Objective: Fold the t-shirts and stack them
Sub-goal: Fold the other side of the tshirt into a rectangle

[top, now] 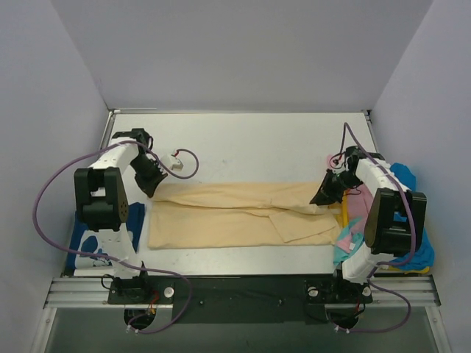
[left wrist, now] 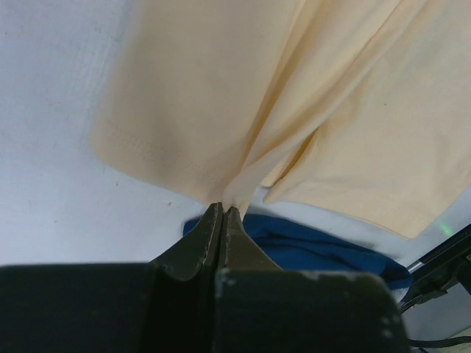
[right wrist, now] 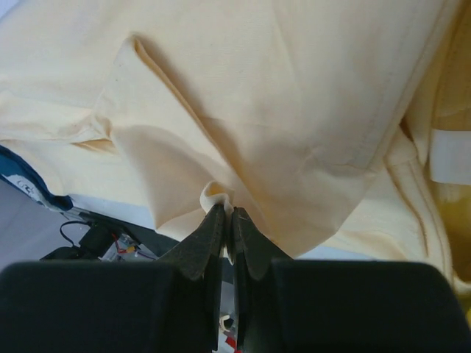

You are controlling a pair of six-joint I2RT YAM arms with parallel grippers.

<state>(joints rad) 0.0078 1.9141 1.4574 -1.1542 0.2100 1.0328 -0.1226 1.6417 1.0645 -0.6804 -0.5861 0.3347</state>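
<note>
A tan t-shirt [top: 235,213] lies spread across the middle of the table, its far long edge lifted into a fold. My left gripper [top: 152,188] is shut on the tan t-shirt's far left corner, the cloth [left wrist: 221,110] bunching at the tips [left wrist: 223,209]. My right gripper [top: 322,197] is shut on its far right corner, a curl of tan cloth [right wrist: 213,195] pinched at the tips [right wrist: 228,212]. A navy t-shirt [top: 92,246] with white print lies under the left arm. Pink [top: 357,202], teal [top: 346,246] and bright blue [top: 416,250] t-shirts are heaped at the right.
A small white connector [top: 176,158] on a purple cable lies behind the left gripper. A yellow strip [top: 343,212] lies by the shirt's right end. The navy t-shirt [left wrist: 324,246] shows just beyond the left fingertips. Grey walls close in the table on three sides.
</note>
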